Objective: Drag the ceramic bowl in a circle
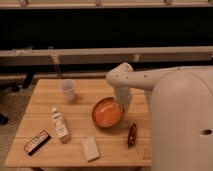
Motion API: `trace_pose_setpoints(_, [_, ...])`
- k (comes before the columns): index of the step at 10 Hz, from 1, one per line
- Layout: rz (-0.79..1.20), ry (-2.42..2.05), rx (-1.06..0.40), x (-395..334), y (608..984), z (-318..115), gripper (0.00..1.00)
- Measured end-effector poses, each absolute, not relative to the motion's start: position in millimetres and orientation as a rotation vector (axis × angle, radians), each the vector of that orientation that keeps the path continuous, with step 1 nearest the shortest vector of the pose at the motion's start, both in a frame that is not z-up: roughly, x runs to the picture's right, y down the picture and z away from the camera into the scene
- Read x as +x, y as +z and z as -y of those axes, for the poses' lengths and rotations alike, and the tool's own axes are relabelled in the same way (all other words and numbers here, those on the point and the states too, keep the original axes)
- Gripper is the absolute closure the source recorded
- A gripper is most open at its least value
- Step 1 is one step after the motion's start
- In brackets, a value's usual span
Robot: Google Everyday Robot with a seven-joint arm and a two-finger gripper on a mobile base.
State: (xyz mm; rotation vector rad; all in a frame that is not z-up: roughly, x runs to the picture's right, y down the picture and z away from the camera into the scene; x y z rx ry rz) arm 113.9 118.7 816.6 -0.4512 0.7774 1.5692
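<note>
The ceramic bowl point(107, 113) is round, shallow and orange with a darker rim. It is held above the wooden table point(45, 102) right of centre. My gripper point(121, 105) hangs from the white arm point(134, 80) and reaches down at the bowl's right rim, gripping it.
A small translucent white cup point(68, 90) stands at the back left. A small bottle point(60, 124) lies left of the bowl. A flat dark packet point(37, 142) is at the front left, a pale packet point(90, 148) at the front, a dark brown item point(132, 135) right of the bowl.
</note>
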Motion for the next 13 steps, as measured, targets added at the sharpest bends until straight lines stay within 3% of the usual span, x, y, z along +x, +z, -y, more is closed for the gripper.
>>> trace_pose_setpoints(5, [-0.887,1.771,-0.378,179.1,830.5,-107.1,1.00])
trace_pose_setpoints(13, [-0.798,1.741,-0.363,117.4,853.7,-76.7,1.00])
